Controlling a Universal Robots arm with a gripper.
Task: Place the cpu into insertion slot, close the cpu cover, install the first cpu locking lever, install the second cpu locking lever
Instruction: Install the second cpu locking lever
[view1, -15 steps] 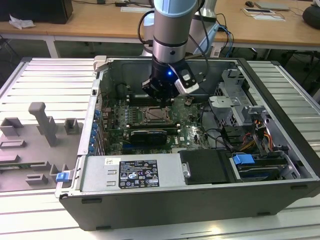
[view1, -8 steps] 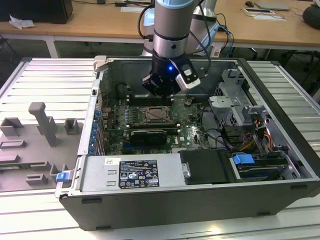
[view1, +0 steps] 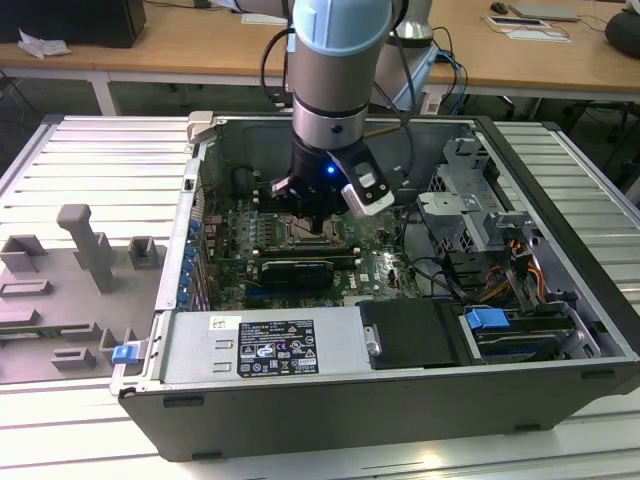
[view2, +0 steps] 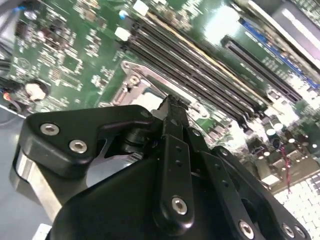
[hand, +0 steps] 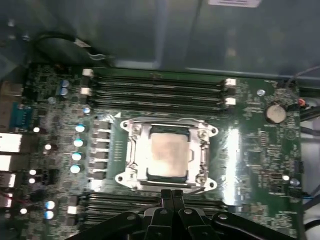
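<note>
An open grey steel computer case (view1: 560, 210) is seen lying on a ribbed pale metal surface (view1: 90, 170), and the green motherboard (hand: 255, 145), studded with small shiny components, is bedded flat in its floor. Long black memory slots (hand: 160, 87) are seen running along the board on two sides of the socket. Near the middle of the board, in the first wrist view, the insertion slot (hand: 131, 131) is shown as a square with a bright stamped-metal rim, and the cpu (hand: 167, 154), a flat square with a dull pale silver top, is already seated within it. The cpu cover (hand: 202, 150), a thin silver frame with a large window, appears to be lowered around the chip, so the first two steps are judged done. The levers cannot be made out clearly, so their latching is judged unsettled. The tool (hand: 172, 196), of matte black jointed links with bright screw heads, is held just over the socket edge nearest the camera, its fingertips (view2: 172, 107) drawn together with no gap and nothing gripped between them.
</note>
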